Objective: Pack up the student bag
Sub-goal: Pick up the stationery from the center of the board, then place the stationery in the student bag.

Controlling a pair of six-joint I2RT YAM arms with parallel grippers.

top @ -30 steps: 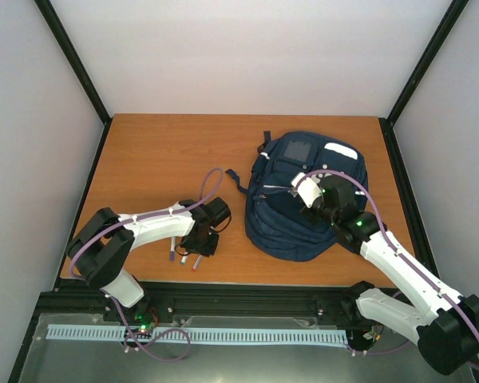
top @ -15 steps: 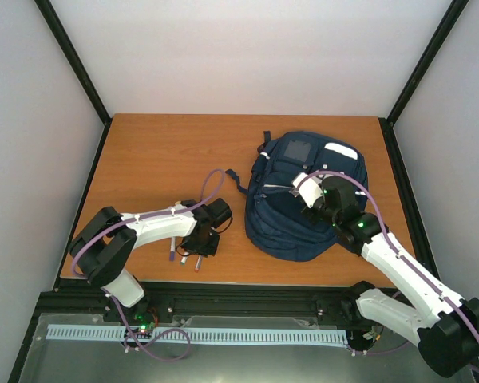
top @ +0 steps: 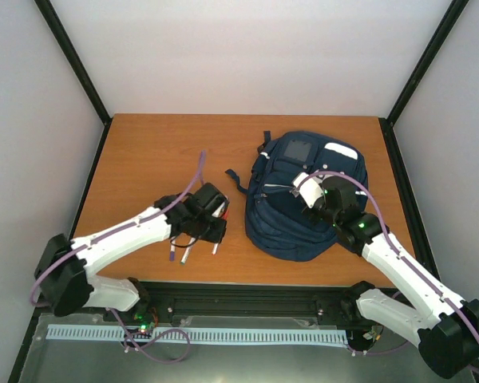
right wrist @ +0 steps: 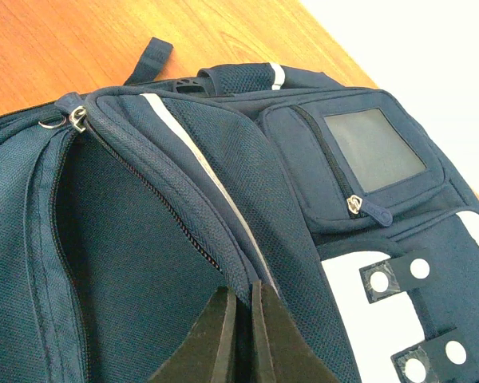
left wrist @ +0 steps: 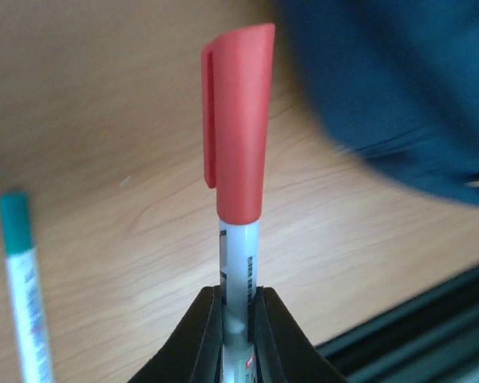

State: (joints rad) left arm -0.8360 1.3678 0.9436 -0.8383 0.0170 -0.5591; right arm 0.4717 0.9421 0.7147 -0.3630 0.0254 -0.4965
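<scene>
1. The left gripper (left wrist: pixel 237 309) is clamping the barrel of a red-capped marker (left wrist: pixel 238 144). A second ago its jaws were standing wider above the pens, so this grasp is only just being completed.
2. The left arm is reaching further out from its base than before and is carrying the gripper rightward, nearer the bag. The marker is fully clear of the table (top: pixel 144 152).
3. A teal-capped marker (left wrist: pixel 22 271) is lying on the wood just left of the held one. In the overhead view it is one of two pens (top: pixel 178 254) remaining where they lay.
4. The student bag (top: pixel 291 227) is lying flat on the right half of the table, apart from the left gripper, with one zipped compartment standing open.
5. The right gripper (right wrist: pixel 241 303) is pinching the fabric lip of that open compartment and has not shifted over the last second, so the mouth is being kept raised.
6. Assessment: the pick-up is secured and the opening is ready. Packing is at an early stage, with the marker yet to be carried into the bag.
</scene>
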